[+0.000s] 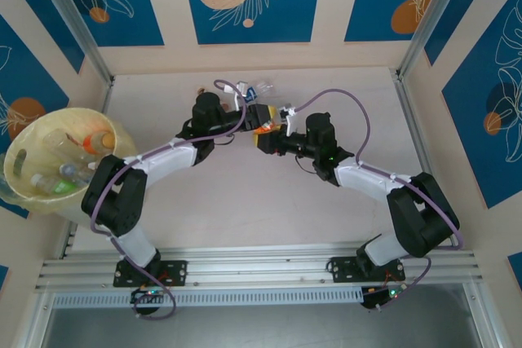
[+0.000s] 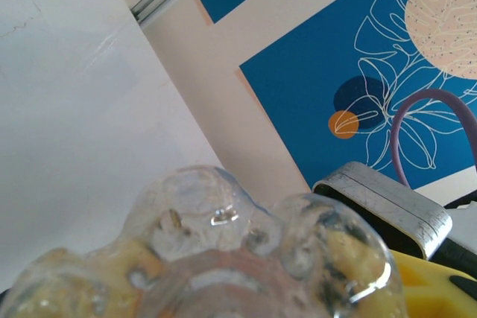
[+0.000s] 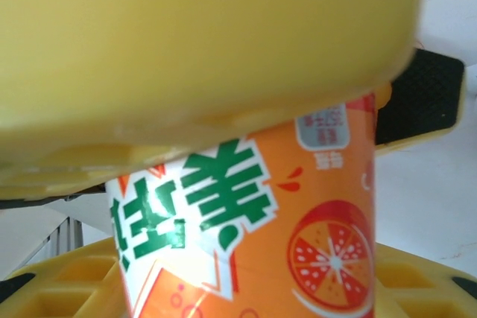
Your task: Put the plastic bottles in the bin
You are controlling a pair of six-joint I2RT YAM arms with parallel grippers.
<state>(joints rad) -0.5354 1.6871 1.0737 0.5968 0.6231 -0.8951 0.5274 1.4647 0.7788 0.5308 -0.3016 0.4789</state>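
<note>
Plastic bottles [image 1: 61,170] lie heaped in the pale translucent bin [image 1: 41,128] at far left of the top view, well apart from the orange-labelled bottle [image 1: 267,125] held over the middle of the bench [image 1: 245,193] between left hand [image 1: 249,116] and right hand [image 1: 274,131]. From the left wrist we see a glossy, lobed clear base [image 2: 223,258] right up close, and that hand grips it. From the right wrist, yellow fingers [image 3: 223,35] are closed left and right of the slick printed label [image 3: 246,214]; we judge the bottle light, thin-walled and easily dented, best pinched gently mid-body.
</note>
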